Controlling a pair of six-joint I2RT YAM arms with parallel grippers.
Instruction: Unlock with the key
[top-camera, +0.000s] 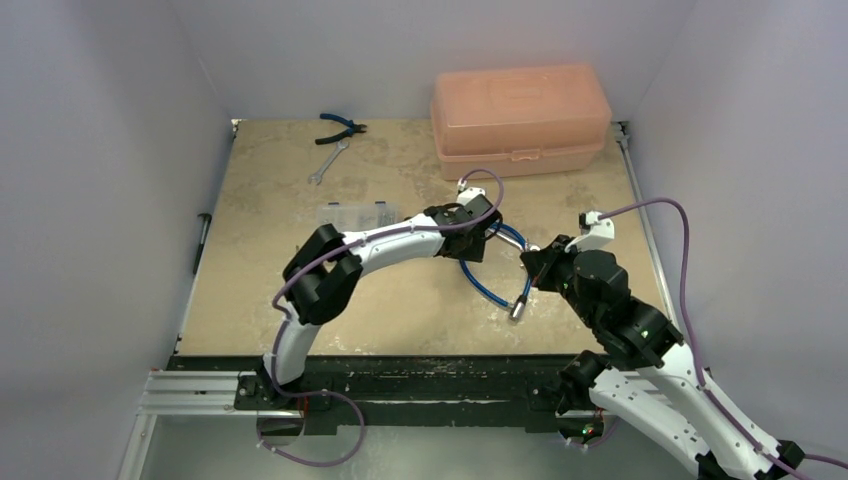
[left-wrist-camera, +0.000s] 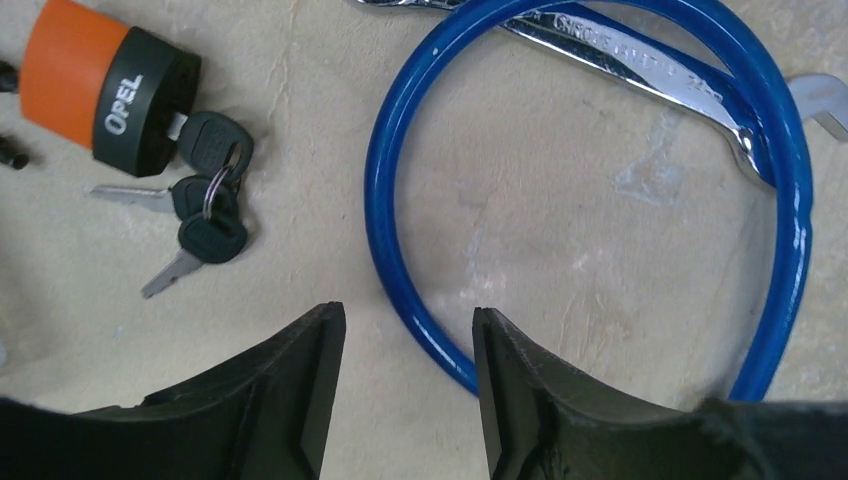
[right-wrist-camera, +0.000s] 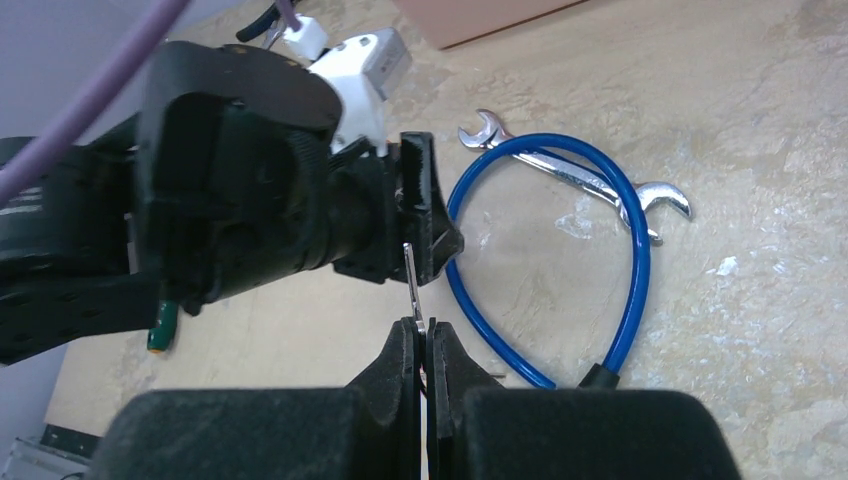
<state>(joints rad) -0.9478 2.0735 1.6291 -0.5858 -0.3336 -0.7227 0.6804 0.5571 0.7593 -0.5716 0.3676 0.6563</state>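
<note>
- White walls (top-camera: 100, 150) close in the beige marbled tabletop (top-camera: 250, 290) on the left, back and right. A black rail (top-camera: 400, 365) runs along its near edge.
- Counted:
  - one salmon plastic toolbox (top-camera: 520, 120) at upper right, against the back wall
  - one pair of blue-handled pliers (top-camera: 340, 127)
  - one small wrench (top-camera: 328, 165) just below them
  - one clear plastic case (top-camera: 357, 213)
  - one blue cable loop (left-wrist-camera: 590, 200)
  - one chrome combination wrench (left-wrist-camera: 640, 75) crossing that loop
  - one orange padlock (left-wrist-camera: 80, 60)
  - three black-headed keys (left-wrist-camera: 212, 238) on one ring
- Bare surface lies at the left and lower left of the top view.
- The key (left-wrist-camera: 212, 142) sits at upper left of the left wrist view, its blade entering the padlock's black end. Its two ring-mates lie flat just below.
- The left gripper (left-wrist-camera: 408, 318) has its jaws partly apart and grasps nothing. Its tips are just beside the cable loop and apart from the keys.
- The right gripper (right-wrist-camera: 425, 330) is clenched on a thin metal strip (right-wrist-camera: 411, 280) standing upright. What that strip is, I cannot tell.
</note>
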